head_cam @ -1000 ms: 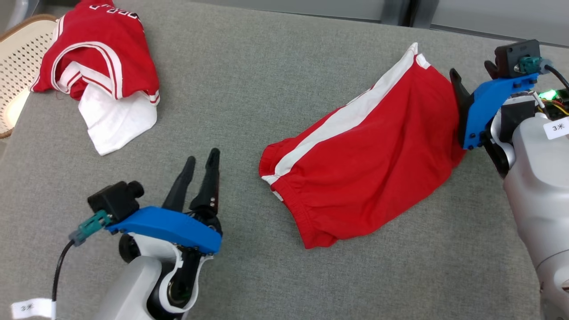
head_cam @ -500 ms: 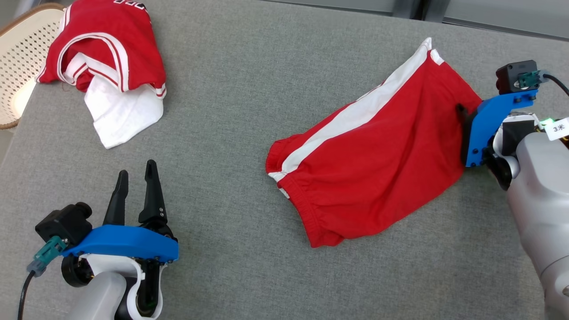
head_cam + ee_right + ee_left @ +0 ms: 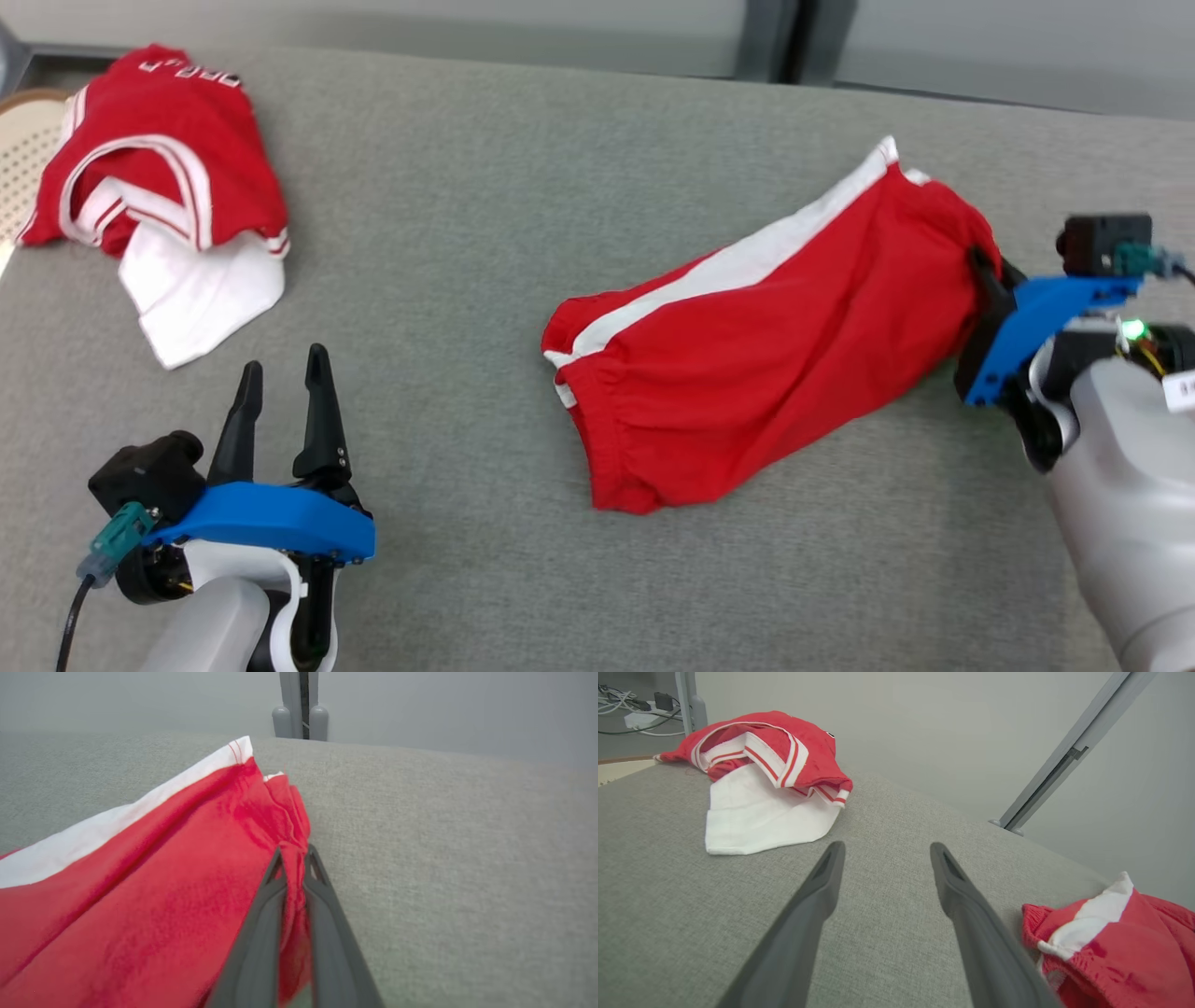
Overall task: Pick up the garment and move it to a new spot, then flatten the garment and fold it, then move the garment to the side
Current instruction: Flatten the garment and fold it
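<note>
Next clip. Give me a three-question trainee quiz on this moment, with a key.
1. Fill in: the red and white shirt lies on the robot's ____ side.
2. True or false: the left pincer stands open, holding nothing.
3. What is the right pincer shut on? A) the shirt B) an edge of the red shorts C) nothing
Key: 1 left; 2 true; 3 B.
</note>
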